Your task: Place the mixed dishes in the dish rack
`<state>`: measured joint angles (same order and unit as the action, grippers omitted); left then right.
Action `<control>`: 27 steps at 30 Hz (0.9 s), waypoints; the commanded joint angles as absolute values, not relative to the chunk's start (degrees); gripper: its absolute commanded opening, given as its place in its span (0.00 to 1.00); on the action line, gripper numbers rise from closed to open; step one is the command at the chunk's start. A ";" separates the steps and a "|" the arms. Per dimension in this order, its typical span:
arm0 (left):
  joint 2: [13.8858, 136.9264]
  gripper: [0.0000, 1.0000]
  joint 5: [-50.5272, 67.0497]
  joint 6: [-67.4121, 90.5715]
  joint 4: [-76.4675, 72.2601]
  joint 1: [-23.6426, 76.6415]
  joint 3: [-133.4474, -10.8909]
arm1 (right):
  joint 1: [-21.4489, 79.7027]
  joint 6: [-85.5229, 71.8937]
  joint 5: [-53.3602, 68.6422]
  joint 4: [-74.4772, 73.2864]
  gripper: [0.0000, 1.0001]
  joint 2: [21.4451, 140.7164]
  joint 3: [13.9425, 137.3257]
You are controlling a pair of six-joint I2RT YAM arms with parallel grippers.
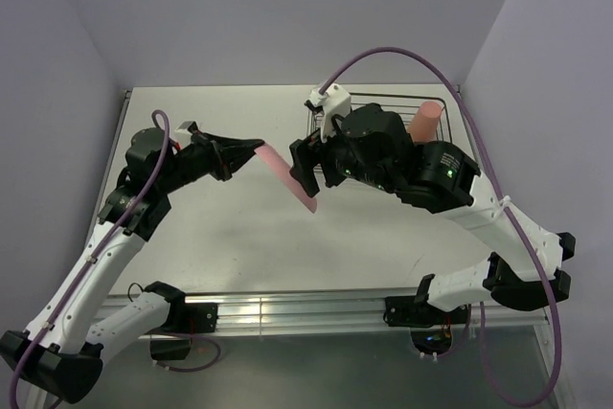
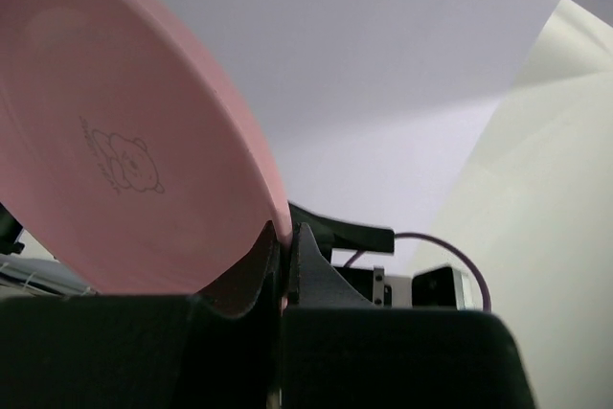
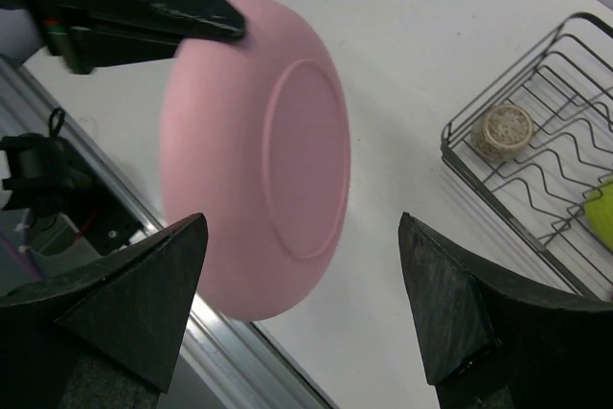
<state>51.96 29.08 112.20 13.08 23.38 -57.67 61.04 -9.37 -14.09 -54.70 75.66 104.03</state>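
The big pink plate (image 1: 287,177) hangs tilted on edge above the table's middle. My left gripper (image 1: 247,149) is shut on its upper rim; the left wrist view shows the fingers (image 2: 284,256) pinching the plate (image 2: 124,141). My right gripper (image 1: 305,177) is open at the plate's other end. In the right wrist view its gripper (image 3: 302,222) faces the plate's underside (image 3: 259,155) without touching it. The black wire dish rack (image 1: 383,100) stands at the back right. It holds the salmon-pink tumbler (image 1: 424,122), the speckled beige cup (image 3: 505,131) and the yellow-green bowl (image 3: 601,213). The mug is out of view.
The right arm's body covers most of the rack in the top view. The table's metal front rail (image 1: 287,308) runs along the near edge. Lilac walls close in the back and both sides.
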 commanded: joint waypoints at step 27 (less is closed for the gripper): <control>57.74 0.00 32.43 114.52 13.63 20.65 -63.98 | 66.44 -7.65 -15.20 -56.16 0.86 82.35 108.63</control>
